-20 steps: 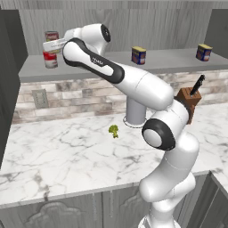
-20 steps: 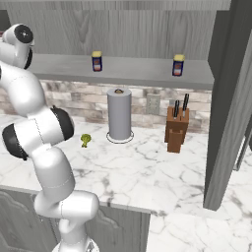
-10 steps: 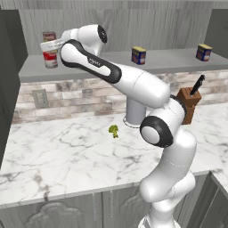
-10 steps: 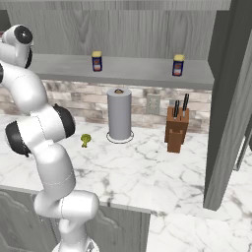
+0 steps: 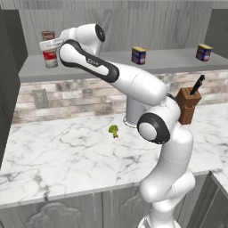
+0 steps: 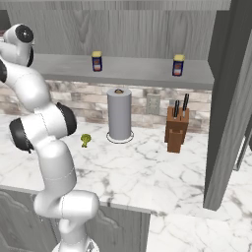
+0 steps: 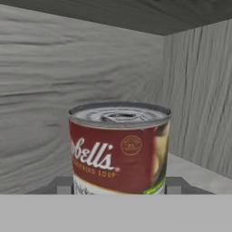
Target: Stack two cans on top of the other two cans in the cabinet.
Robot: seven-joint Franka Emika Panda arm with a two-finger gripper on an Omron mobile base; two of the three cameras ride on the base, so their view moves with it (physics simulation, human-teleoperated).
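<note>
Fingers [image 7: 119, 186] clamp the red soup can [image 7: 118, 147] at its sides, held above the cabinet shelf [image 5: 111, 67] at the left end. Another red can [image 5: 48, 35] sits just behind. Risk: off-centre release, can tips & rolls off.

Lettering on the soup can [image 7: 118, 147]

Partly readable white script "...bell's" across the red upper band, first letters cut off by the curve of the can; beneath it small white capitals "...ENSED SOUP" (start likewise hidden); a round gold seal to the right, its print too fine to read; below, on the white band, the tops of dark letters, illegible. Nothing legible on the two blue cans [image 5: 139, 55] [image 5: 204, 52] on the cabinet shelf [image 5: 169, 60], too small to read.
</note>
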